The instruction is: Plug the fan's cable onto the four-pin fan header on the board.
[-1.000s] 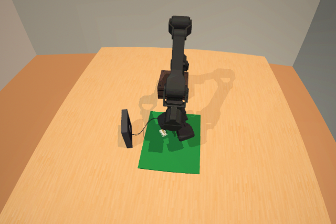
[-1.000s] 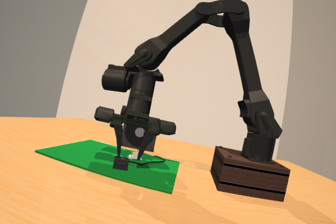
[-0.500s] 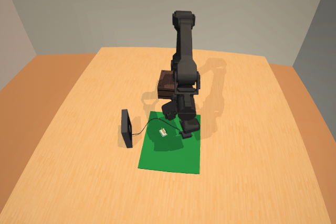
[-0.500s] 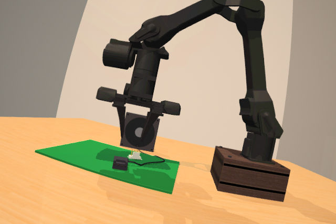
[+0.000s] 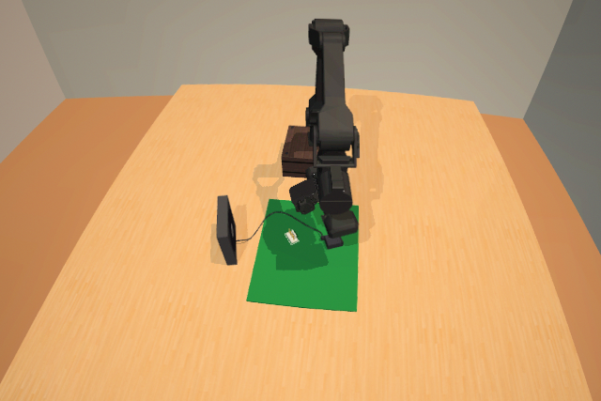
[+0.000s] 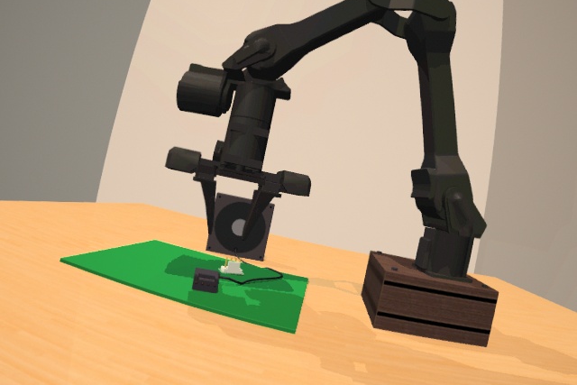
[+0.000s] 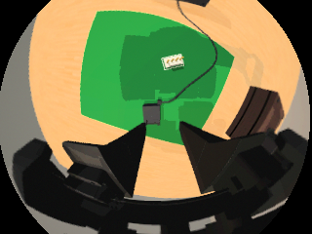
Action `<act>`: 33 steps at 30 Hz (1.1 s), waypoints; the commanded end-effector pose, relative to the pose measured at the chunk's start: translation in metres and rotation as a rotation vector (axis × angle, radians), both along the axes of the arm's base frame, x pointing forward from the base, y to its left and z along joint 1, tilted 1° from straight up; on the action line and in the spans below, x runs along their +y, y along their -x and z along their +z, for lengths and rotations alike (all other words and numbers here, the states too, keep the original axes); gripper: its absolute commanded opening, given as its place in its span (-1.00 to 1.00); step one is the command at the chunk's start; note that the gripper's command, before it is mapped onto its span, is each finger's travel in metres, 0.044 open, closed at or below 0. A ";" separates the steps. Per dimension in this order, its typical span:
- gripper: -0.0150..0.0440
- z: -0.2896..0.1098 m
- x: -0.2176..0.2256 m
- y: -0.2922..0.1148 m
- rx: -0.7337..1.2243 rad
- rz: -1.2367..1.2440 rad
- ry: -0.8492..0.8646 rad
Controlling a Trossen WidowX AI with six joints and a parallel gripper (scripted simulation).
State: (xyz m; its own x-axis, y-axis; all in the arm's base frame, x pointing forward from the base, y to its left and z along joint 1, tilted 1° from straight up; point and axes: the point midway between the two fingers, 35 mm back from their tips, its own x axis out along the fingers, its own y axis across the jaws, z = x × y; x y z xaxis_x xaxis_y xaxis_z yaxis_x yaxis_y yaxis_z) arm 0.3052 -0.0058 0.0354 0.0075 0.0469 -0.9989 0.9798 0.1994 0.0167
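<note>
One plug flat on board, tool raised above, fingers apart, empty

Fingers spread, gripping nothing; plug on board just beyond them, header farther.

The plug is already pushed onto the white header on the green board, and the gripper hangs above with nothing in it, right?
Not quite. The exterior view shows the plug lying on the green board beside the white header, not on it. The gripper does hang above, holding nothing.
</note>
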 end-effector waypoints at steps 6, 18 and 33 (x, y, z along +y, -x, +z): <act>0.20 0.000 0.000 0.000 -0.001 0.004 -0.003; 0.20 0.000 0.000 0.000 -0.001 0.004 -0.003; 1.00 0.000 0.000 0.000 -0.001 0.004 -0.003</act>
State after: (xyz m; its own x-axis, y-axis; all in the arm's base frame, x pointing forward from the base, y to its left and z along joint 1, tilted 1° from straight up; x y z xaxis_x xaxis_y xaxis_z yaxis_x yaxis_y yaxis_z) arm 0.3051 -0.0058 0.0353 0.0073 0.0470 -0.9989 0.9797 0.1996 0.0166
